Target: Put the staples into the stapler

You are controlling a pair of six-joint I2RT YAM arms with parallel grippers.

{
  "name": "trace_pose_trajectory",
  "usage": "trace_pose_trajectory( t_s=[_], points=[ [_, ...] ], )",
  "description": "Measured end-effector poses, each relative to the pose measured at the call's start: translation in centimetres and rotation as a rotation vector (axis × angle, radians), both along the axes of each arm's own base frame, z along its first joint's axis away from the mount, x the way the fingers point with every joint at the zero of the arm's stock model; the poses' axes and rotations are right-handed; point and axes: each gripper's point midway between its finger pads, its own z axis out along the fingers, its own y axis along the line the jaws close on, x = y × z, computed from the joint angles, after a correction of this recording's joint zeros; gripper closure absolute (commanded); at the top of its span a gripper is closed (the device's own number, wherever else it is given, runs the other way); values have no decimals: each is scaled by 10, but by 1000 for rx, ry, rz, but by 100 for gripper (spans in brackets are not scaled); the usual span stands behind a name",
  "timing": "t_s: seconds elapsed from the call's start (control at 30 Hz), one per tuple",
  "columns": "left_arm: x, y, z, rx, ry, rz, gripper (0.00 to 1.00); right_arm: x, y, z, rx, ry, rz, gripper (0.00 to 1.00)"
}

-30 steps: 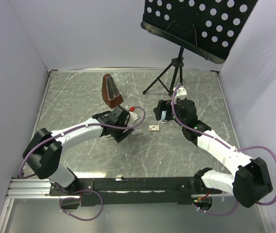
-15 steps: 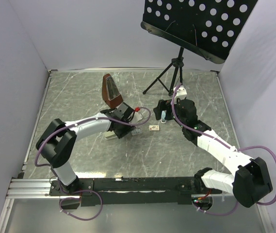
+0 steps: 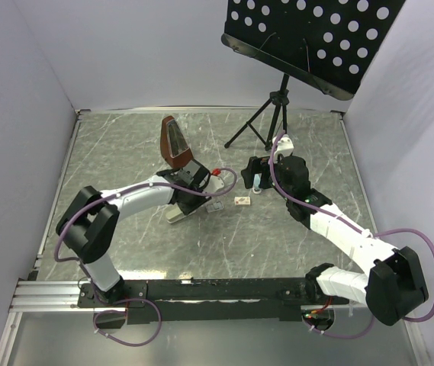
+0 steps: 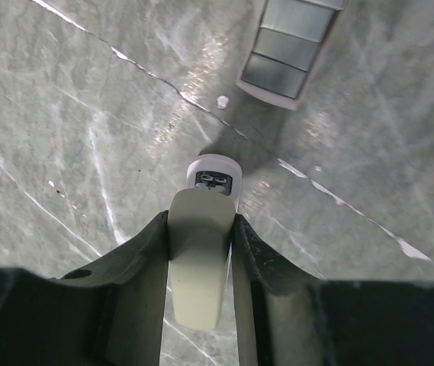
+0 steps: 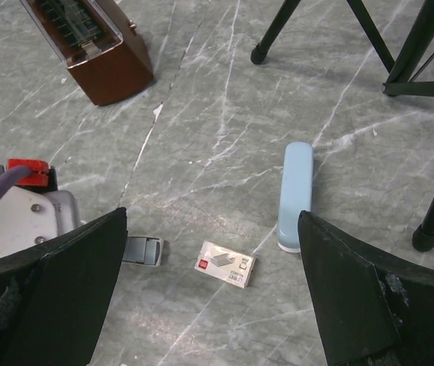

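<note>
Cream plastic fills the gap between the fingers of my left gripper (image 4: pixel 201 221). They are clamped on the sides of the stapler (image 4: pixel 213 179). I cannot tell whether its white nose touches the table.

Over the last second this arm has folded its elbow in and closed on the stapler. The stapler's tail now juts out on the side away from the box. The box itself has not shifted. It lies flat and shut, with the small grey tray (image 5: pixel 142 250) just to its left and the pale blue bar (image 5: pixel 296 194) near its far right corner.

My right gripper (image 5: pixel 211 216) has stayed put above the box, fingers spread wide with nothing between them.

I read this as positioning only. The stapler is in hand, but I see no open channel on it, and staples lie in the open grey tray beside the box. Loading has not started, but strips are already out of the box.
</note>
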Motion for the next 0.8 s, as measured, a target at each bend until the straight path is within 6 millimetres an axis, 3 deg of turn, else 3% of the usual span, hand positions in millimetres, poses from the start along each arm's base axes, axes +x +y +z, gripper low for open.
trace_pose_trajectory(
  t_s=[0.1, 0.2, 0.37, 0.5, 0.63, 0.8],
  points=[
    [-3, -3, 12, -35, -4, -4, 99, 0, 0, 0, 0, 1, 1, 1],
    [-3, -8, 40, -112, -56, 1, 99, -1, 2, -1, 5, 5, 8, 0],
    [-5, -13, 107, -296, -197, 29, 99, -6, 11, -2, 26, 20, 62, 0],
    [-10, -18, 148, -457, -285, 51, 99, -15, 26, -2, 63, 47, 146, 0],
    [-20, -19, 164, -587, -329, 66, 99, -26, 39, 0, 120, 83, 217, 0],
    [-36, -19, 169, -711, -346, 67, 99, -47, 60, 11, 205, 119, 285, 0]
  ],
)
